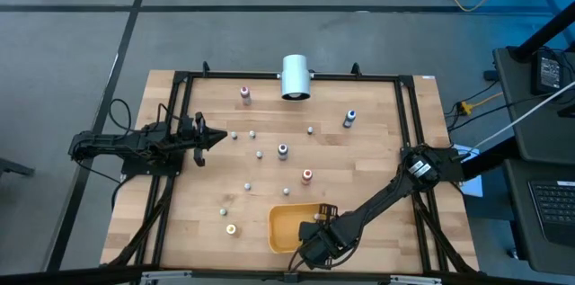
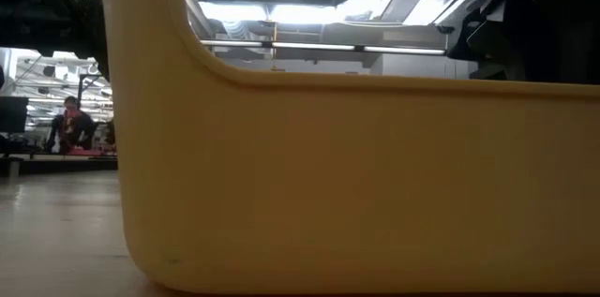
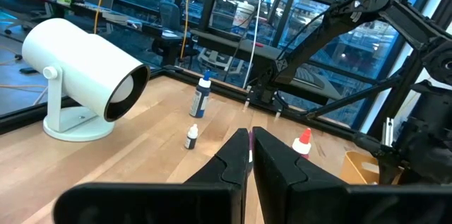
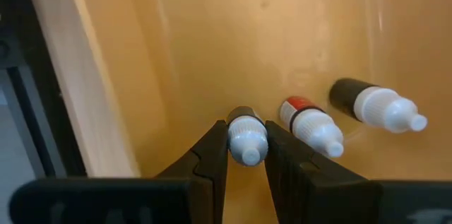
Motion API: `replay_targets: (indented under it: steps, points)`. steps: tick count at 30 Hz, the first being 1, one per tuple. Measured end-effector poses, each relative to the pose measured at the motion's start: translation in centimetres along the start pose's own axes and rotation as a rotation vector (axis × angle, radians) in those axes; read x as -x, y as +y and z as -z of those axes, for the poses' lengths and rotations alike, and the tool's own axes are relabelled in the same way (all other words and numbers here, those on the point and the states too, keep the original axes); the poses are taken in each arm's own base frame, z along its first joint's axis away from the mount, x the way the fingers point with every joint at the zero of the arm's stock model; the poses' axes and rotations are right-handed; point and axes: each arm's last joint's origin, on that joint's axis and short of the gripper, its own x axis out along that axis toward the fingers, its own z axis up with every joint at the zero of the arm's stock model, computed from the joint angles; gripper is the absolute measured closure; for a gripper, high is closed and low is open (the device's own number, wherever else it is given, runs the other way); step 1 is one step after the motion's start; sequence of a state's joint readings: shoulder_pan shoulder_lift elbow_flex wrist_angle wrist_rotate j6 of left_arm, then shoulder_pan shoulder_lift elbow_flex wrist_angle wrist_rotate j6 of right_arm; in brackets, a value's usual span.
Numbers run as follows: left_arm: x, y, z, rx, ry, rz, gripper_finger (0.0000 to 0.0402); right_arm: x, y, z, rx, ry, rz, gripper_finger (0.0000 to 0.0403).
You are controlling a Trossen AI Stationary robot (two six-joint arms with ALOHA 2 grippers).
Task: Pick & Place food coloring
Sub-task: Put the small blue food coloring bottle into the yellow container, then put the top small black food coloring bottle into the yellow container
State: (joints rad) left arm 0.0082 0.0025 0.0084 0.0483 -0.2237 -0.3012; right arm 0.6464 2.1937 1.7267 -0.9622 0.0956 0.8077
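From above, the right gripper (image 1: 310,242) is over the orange tray (image 1: 286,222) at the bottom middle. The left gripper (image 1: 218,138) waits at the left, fingers pressed together. The right wrist view shows a small white-topped bottle (image 4: 246,138) pinched inside the tray, two more bottles (image 4: 311,126) standing beside it

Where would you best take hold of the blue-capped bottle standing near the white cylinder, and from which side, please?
The blue-capped bottle stands upright and apart from the white cylinder and the small bottle nearby. I would probably come straight down from above and close on its neck, just under the cap, since its sides are free.
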Motion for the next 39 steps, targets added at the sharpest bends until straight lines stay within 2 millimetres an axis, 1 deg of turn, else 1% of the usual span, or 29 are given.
replay_targets:
  steps: [4,13,23,26,31,36,39]
  points:
    - [0.0,0.0,0.0,0.0,0.0,0.0,0.0384,0.0,0.0,0.0,-0.005,0.0,0.0,0.0317]
    - [0.0,0.0,0.0,0.0,0.0,0.0,0.0384,0.0,0.0,0.0,-0.027,0.011,-0.005,0.0288]
    - [0.0,0.0,0.0,0.0,0.0,0.0,0.0384,0.3,0.1,0.1,-0.027,0.06,-0.044,0.0285]
    - [0.0,0.0,0.0,0.0,0.0,0.0,0.0384,1.0,0.4,-0.4,-0.019,0.041,-0.063,0.0285]
    - [0.0,0.0,0.0,0.0,0.0,0.0,0.0384,3.1,0.2,-1.4,-0.01,0.036,-0.063,0.0285]
    - [0.0,0.0,0.0,0.0,0.0,0.0,0.0384,5.9,-0.5,-2.5,-0.004,0.017,-0.008,0.0285]
    - [0.0,0.0,0.0,0.0,0.0,0.0,0.0384,8.0,-0.9,-3.1,-0.01,-0.015,0.038,0.0285]
